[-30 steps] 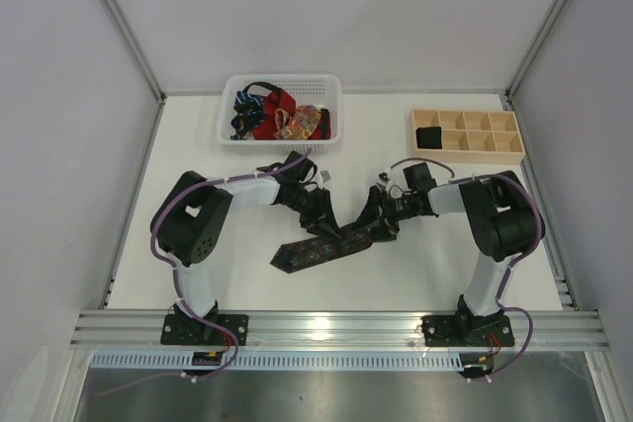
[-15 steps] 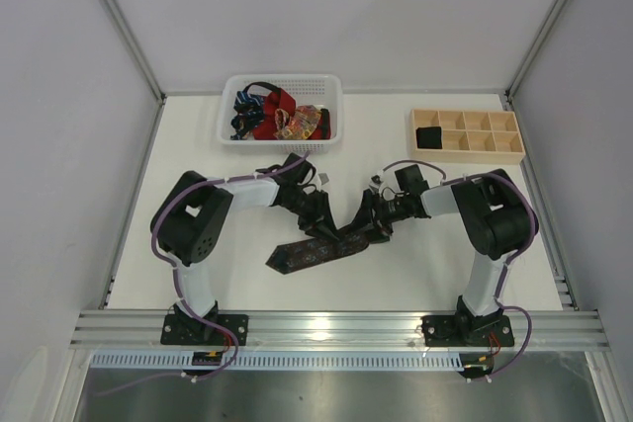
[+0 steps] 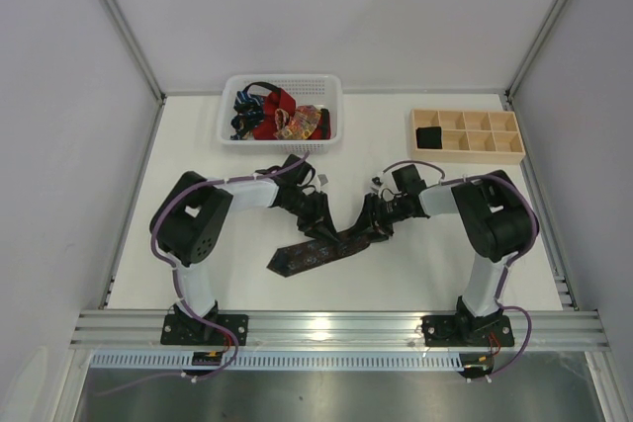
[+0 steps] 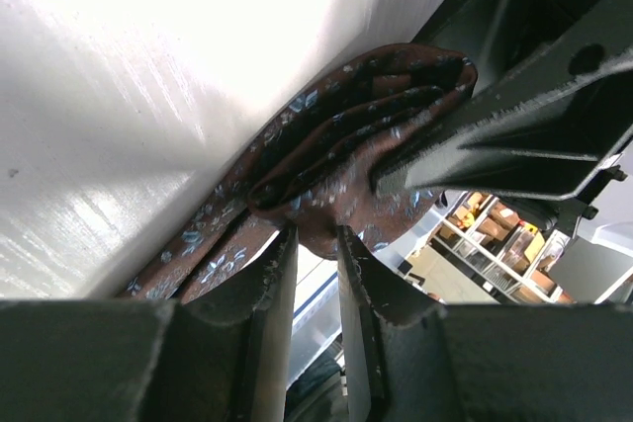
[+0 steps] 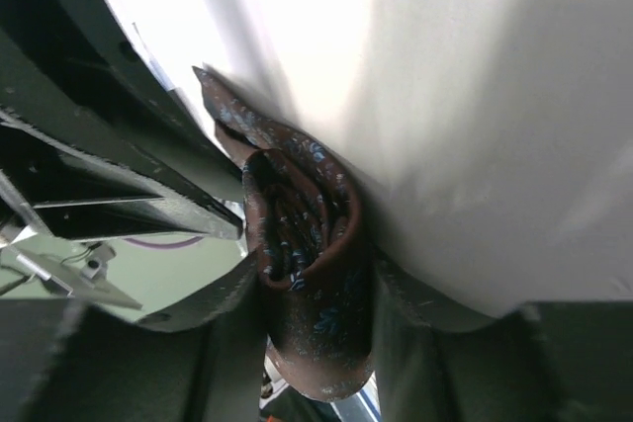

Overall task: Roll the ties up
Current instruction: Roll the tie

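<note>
A dark brown tie [image 3: 307, 255] with a fine blue pattern lies slanted on the white table, its far end wound into a loose roll [image 3: 348, 236]. My left gripper [image 3: 322, 225] pinches the roll's edge [image 4: 326, 180] between its nearly closed fingertips [image 4: 280, 244]. From the other side, my right gripper [image 3: 371, 226] has its fingers closed around the roll [image 5: 302, 234], and both pads touch the fabric. In the left wrist view the right gripper's finger [image 4: 514, 135] crosses the upper right. More ties [image 3: 274, 116], red, blue and orange-patterned, lie in the basket.
The white mesh basket [image 3: 282, 141] stands at the back, left of centre. A pale wooden tray [image 3: 465, 156] with square compartments sits at the back right, with a dark item [image 3: 428, 135] in its left compartment. Grey walls enclose the table.
My right gripper has slid a little left and closed its fingers onto the roll. The tie's free end has shifted slightly. The left gripper has kept its hold.
</note>
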